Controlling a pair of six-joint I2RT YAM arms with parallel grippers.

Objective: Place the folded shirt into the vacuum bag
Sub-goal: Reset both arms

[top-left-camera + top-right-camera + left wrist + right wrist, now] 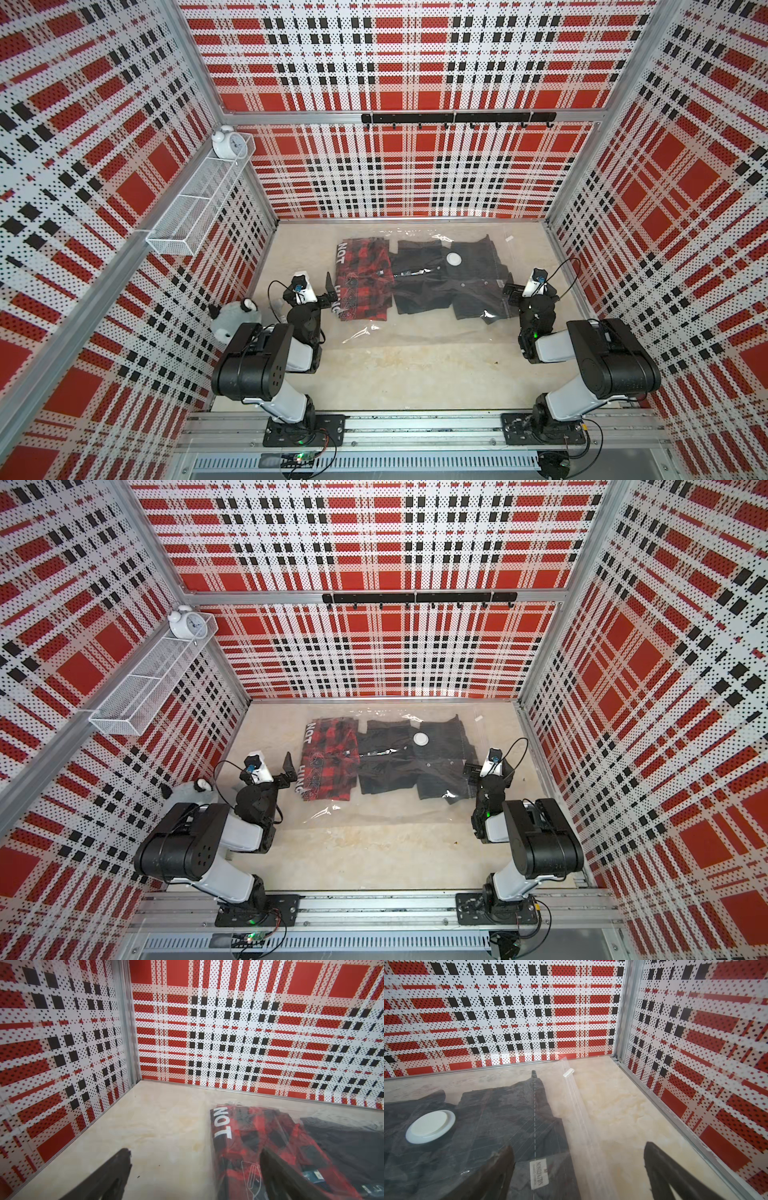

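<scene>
Clear crinkly plastic vacuum bag (415,328) flat on far half of cream table (395,374), folded red-and-black plaid shirt (363,282) under its film at left end, left claw (331,294) and right claw (510,294) spread apart, empty, at bag's ends

Clear vacuum bag (436,330), lying flat.
Inside, side by side: folded red plaid shirt (363,282), dark shirt (432,291) under white valve disc (454,259).
</scene>
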